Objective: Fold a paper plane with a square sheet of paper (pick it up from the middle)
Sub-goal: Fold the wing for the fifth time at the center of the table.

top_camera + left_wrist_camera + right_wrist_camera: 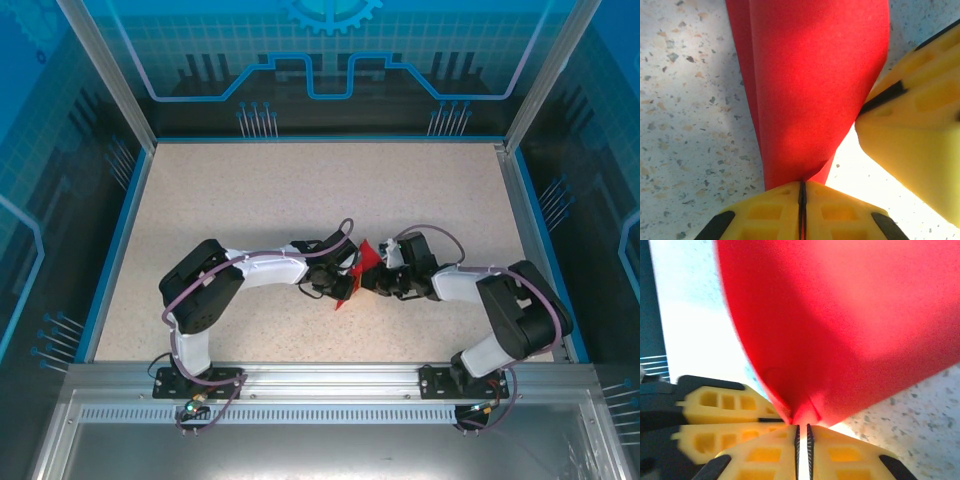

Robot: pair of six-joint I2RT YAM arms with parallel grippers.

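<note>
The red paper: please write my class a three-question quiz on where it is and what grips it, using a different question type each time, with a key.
1. True or false: the left gripper is shut on the red paper.
2. Multiple choice: where on the table is the paper? A) around the middle; B) in the far-left corner; C) against the right wall.
3. Fill in: the left gripper's fingers are ____ in colour.

Key: 1 true; 2 A; 3 yellow.
</note>
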